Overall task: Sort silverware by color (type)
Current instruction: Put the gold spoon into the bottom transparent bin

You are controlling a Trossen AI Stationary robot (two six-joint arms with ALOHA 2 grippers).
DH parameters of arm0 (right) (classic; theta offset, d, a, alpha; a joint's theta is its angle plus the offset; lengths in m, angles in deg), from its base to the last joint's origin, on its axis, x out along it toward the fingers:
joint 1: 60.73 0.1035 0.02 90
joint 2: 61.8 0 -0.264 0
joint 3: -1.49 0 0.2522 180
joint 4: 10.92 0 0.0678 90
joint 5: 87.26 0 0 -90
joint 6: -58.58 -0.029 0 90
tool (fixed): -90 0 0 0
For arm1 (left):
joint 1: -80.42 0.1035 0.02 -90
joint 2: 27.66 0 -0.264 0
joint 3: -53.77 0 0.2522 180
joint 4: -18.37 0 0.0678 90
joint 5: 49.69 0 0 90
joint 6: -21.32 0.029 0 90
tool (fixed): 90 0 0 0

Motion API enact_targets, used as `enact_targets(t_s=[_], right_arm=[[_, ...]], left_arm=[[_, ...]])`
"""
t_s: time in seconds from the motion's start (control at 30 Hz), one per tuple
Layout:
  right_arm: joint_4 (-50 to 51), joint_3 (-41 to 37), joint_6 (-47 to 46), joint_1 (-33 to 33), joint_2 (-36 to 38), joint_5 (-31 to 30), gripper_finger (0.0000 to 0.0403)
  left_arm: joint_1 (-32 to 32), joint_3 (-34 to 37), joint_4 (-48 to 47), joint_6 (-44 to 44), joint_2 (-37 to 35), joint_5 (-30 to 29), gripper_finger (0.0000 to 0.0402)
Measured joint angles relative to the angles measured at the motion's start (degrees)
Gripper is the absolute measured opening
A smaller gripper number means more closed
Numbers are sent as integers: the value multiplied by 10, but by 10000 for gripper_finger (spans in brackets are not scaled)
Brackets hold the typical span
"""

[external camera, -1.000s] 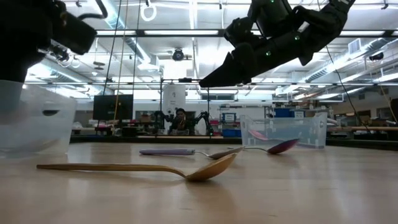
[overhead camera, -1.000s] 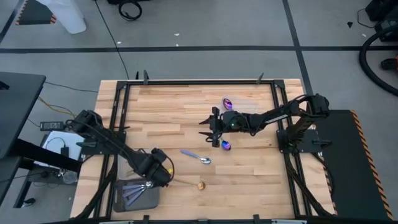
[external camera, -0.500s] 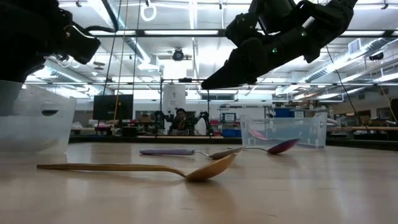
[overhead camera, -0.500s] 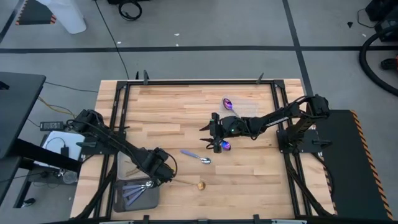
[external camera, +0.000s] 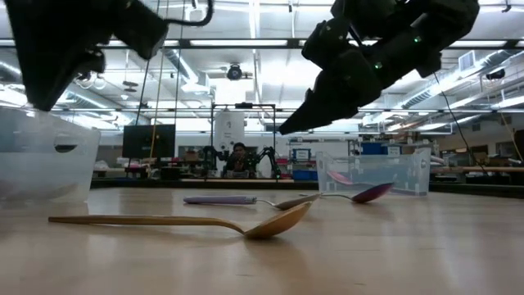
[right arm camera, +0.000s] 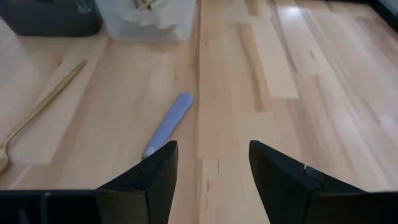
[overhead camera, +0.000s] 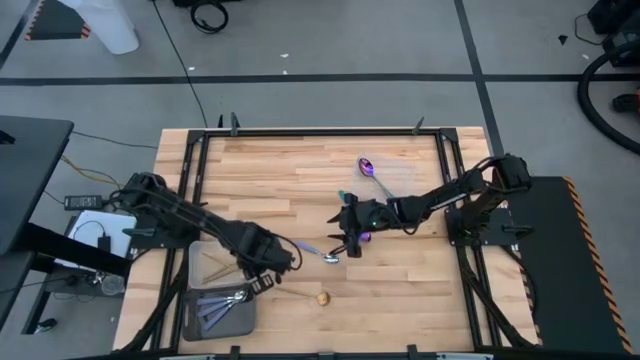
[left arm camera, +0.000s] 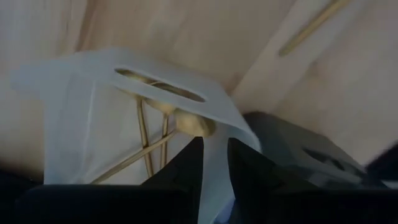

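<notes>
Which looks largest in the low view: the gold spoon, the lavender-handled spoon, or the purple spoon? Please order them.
1. gold spoon, though it lies nearest the camera.
2. lavender-handled spoon.
3. purple spoon; only part of it shows, so these last two are uncertain.

The left arm reaches from the table's left edge toward its front middle, and the left gripper (overhead camera: 268, 262) hangs there above the clear bin's rim with its two dark fingers (left arm camera: 180, 171) a narrow gap apart and nothing between them. The right arm stretches low from the right edge toward the table's centre. The right gripper (overhead camera: 350, 232) points down and forward over the surface, its fingers (right arm camera: 152, 177) spread wide and empty.
</notes>
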Motion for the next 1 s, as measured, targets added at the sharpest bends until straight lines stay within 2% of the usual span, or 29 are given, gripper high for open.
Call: enact_targets(t_s=[0.17, 0.33, 0.67, 1.0], right_arm=[[27, 0, -26, 25, 0, -36, 208], [40, 0, -52, 48, 0, -61, 208], [88, 0, -106, 87, 0, -127, 208], [169, 0, -139, 105, 0, -184, 208]], left_arm=[[17, -40, -37, 48, 0, 0, 82], [34, -51, -23, 86, 0, -7, 82], [37, -51, 86, 191, 6, -78, 82], [37, -50, 151, 240, 74, -65, 82]])
